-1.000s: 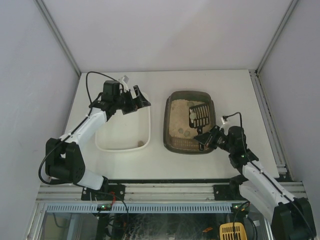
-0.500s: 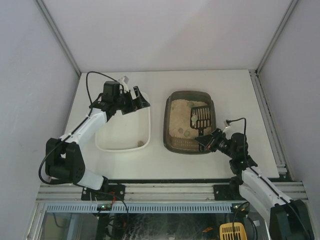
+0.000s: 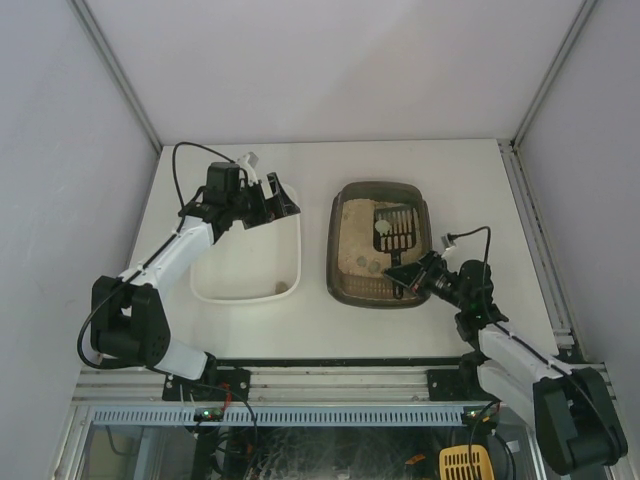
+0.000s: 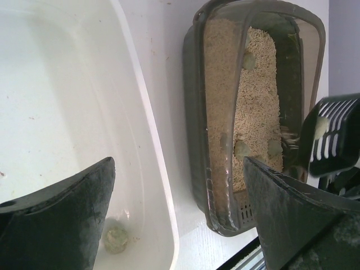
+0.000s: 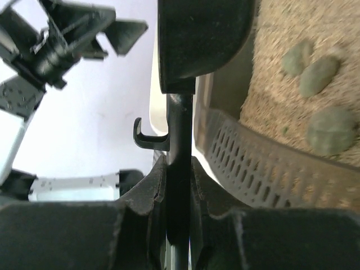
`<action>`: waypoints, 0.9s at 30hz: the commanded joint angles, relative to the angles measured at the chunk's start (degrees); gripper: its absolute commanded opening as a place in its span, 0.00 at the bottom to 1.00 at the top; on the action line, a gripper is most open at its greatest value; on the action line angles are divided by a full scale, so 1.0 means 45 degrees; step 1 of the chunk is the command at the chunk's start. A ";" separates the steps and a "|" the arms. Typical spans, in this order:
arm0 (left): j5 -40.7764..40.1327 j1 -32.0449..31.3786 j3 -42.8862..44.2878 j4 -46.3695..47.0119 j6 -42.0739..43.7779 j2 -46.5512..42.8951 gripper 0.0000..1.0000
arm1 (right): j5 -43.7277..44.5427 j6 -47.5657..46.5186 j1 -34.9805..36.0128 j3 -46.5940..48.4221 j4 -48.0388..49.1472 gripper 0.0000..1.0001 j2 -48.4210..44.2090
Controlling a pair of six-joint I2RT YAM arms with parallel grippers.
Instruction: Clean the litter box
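Note:
The litter box (image 3: 336, 250) is a dark grey-brown tray of beige litter at mid-table, also in the left wrist view (image 4: 194, 140) and the right wrist view (image 5: 264, 163). Three greenish clumps (image 5: 319, 76) lie on its litter. My right gripper (image 3: 425, 276) (image 5: 179, 169) is shut on the handle of a black slotted scoop (image 3: 400, 232) (image 5: 179, 135). The scoop's head hangs over the box's right half with a pale clump (image 3: 382, 226) (image 4: 320, 126) on it. My left gripper (image 3: 276, 200) (image 4: 179, 166) stands open and empty above the far right corner of a white tray (image 3: 245, 262).
A single clump (image 3: 281, 288) (image 4: 115, 237) lies in the white tray's (image 4: 56, 101) near right corner. The tray and the litter box sit side by side with a narrow strip of table between them. White walls close in the table on three sides.
My right arm has swung its wrist, shifting the scoop slightly over the litter with the clump still on it. The left arm has not moved.

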 commanded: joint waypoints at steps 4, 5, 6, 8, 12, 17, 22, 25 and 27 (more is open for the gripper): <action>0.0023 0.0036 -0.0311 0.0441 0.0398 -0.0509 0.98 | -0.0969 0.1956 -0.0880 -0.0652 0.5249 0.00 0.1727; 0.0010 0.0038 -0.0312 0.0430 0.0408 -0.0494 0.98 | -0.1065 0.1981 -0.0654 -0.0456 0.5500 0.00 0.2113; 0.0009 0.0026 -0.0296 0.0436 0.0419 -0.0475 0.98 | -0.1096 0.1903 -0.0303 -0.0273 0.5602 0.00 0.2389; 0.0053 0.0023 -0.0294 0.0426 0.0398 -0.0437 0.98 | -0.1137 0.1966 0.0132 -0.0052 0.6008 0.00 0.2772; 0.0073 0.0033 -0.0312 0.0438 0.0452 -0.0465 0.98 | -0.0995 0.2714 -0.0152 -0.0127 0.7222 0.00 0.3290; 0.0155 0.0047 -0.0313 0.0440 0.0486 -0.0474 0.99 | -0.0606 0.1447 0.1182 0.0866 0.5302 0.00 0.3210; -0.1801 0.0212 0.0468 -0.0331 0.1298 -0.0747 0.99 | -0.0114 0.0206 0.1515 0.1988 0.2656 0.00 0.2769; -0.4733 0.0550 0.2078 -0.1568 0.3201 -0.0874 1.00 | 0.0875 -0.1441 0.2521 0.3538 -0.0952 0.00 0.2521; -0.4691 0.1342 0.2731 -0.1944 0.3565 -0.1071 1.00 | 0.1469 -0.2317 0.3164 0.4520 -0.2904 0.00 0.2584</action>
